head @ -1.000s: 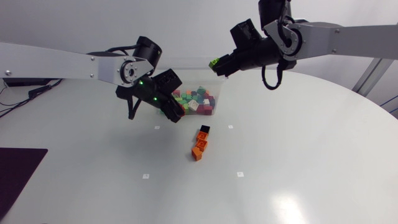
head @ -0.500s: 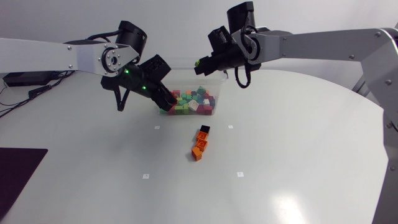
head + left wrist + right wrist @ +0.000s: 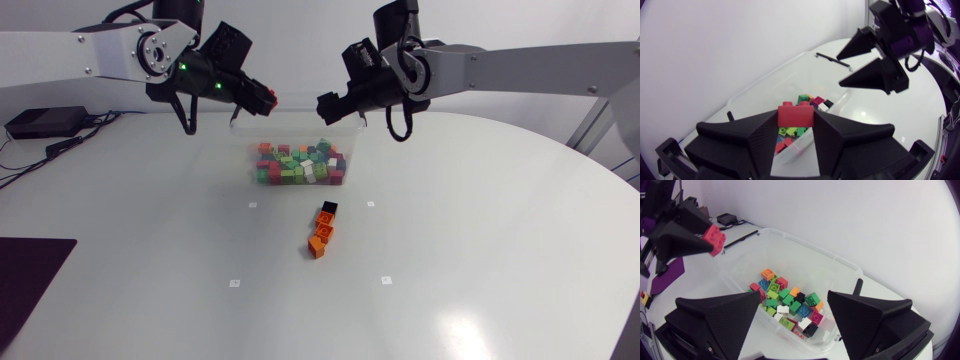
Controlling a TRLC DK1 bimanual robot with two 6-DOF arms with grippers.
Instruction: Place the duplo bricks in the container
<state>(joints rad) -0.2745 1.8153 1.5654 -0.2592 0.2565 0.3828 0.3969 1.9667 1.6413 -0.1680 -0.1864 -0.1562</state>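
A clear plastic container (image 3: pixel 351 136) at the back of the table holds several mixed-colour duplo bricks (image 3: pixel 300 165). My left gripper (image 3: pixel 262 97) hangs over its back left corner, shut on a red brick (image 3: pixel 269 98); the left wrist view shows that red brick (image 3: pixel 796 114) pinched between the fingers, above the container (image 3: pixel 765 85). My right gripper (image 3: pixel 328 106) hovers over the back right part, open and empty. In the right wrist view its fingers (image 3: pixel 720 317) stand wide apart over the bricks (image 3: pixel 785 300). A short row of orange bricks (image 3: pixel 319 239) with a black one (image 3: pixel 329 209) lies in front of the container.
A dark mat (image 3: pixel 30 280) lies at the table's front left edge. Small white marks (image 3: pixel 235 283) dot the tabletop around the orange bricks. The two grippers face each other over the container, a short gap apart.
My right gripper opened and the green brick it held is gone from its fingers. My left gripper rose from the container's front left to above its back left corner, red brick still held.
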